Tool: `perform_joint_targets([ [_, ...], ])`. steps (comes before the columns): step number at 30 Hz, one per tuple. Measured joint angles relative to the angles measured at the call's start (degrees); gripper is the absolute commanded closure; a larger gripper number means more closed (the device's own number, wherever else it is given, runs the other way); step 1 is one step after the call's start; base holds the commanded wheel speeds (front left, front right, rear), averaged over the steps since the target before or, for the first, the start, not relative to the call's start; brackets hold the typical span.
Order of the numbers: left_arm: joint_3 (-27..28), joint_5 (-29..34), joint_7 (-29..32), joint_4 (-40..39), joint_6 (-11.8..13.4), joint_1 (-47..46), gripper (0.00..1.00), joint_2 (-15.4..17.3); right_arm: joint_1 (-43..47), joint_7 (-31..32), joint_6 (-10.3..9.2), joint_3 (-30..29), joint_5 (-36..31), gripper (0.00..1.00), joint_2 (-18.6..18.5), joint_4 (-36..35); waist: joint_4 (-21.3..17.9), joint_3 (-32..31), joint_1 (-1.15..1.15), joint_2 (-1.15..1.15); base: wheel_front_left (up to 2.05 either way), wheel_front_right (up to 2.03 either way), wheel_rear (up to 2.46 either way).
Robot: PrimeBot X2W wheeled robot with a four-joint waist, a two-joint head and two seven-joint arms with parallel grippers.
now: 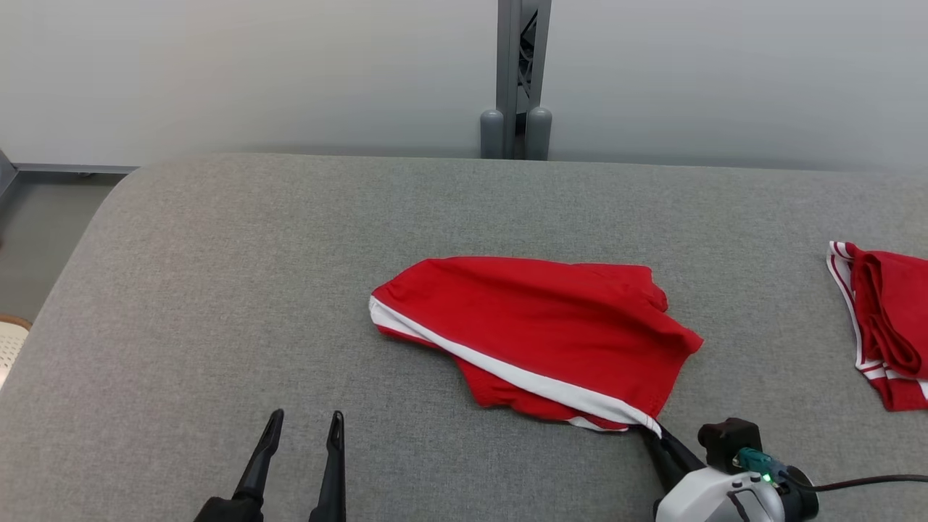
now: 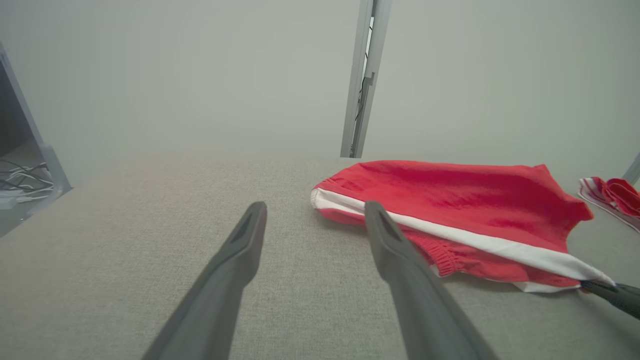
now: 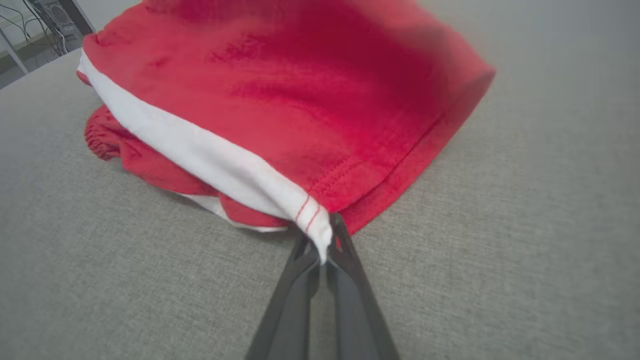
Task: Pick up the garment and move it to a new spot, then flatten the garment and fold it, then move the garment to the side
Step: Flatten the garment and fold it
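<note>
The garment (image 1: pixel 536 326) is a pair of red shorts with a white side stripe, lying rumpled in the middle of the grey table (image 1: pixel 217 290). My right gripper (image 1: pixel 656 433) is shut on the garment's near right corner, where the white stripe ends. The right wrist view shows that corner (image 3: pixel 317 225) pinched between the two dark fingers (image 3: pixel 345 270). My left gripper (image 1: pixel 304 428) stands open at the lower left, apart from the cloth. In the left wrist view its fingers (image 2: pixel 245 245) point past the garment's (image 2: pixel 450 200) left end.
A second red and white garment (image 1: pixel 884 326) lies at the table's right edge. A grey post (image 1: pixel 518 80) stands behind the table against the pale wall. The floor drops away past the table's left edge (image 1: pixel 65 268).
</note>
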Motion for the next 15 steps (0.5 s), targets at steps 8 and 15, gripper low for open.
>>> perform_joint_targets([
  [8, 0.03, 0.00, 0.00, -0.27, -0.02, -0.47, 0.00, 0.00, 0.53, -0.01, 0.00, -5.13, -3.89, 1.00, -1.96, -2.32, -1.90, 0.50, 0.00, 0.00, 0.00, 0.00, 0.00],
  [15, -0.44, -0.04, 0.00, 0.14, -0.26, -1.52, 0.00, -0.02, 1.08, 0.00, 0.00, -7.82, -6.31, 1.00, -4.77, -3.76, -4.15, 0.96, 0.00, 0.00, 0.00, 0.00, 0.00],
])
